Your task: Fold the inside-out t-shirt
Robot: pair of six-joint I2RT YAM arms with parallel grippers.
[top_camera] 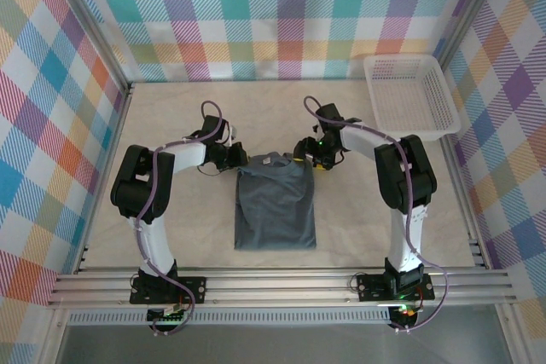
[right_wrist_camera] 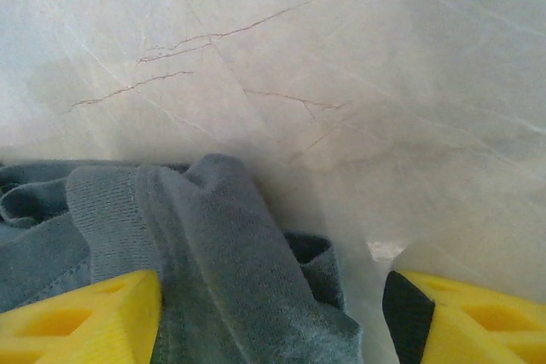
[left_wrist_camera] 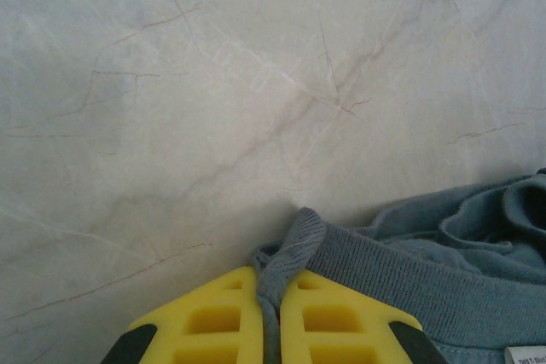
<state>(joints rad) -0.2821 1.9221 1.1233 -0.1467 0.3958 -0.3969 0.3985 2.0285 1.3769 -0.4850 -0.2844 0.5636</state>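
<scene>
The inside-out t-shirt (top_camera: 275,210) is seen lying flat on the table (top_camera: 171,117) between the arms. Its far edge is pinched in the clenched left gripper (left_wrist_camera: 270,291), while a bunch is straddled by the parted right gripper (right_wrist_camera: 273,304) (not yet clamped). The cloth is judged light and limp, best taken at its corners.

i note a white mesh basket (top_camera: 409,95) on the veined table (top_camera: 171,117) (far corner, my right), plaid walls (top_camera: 281,14) around.
</scene>
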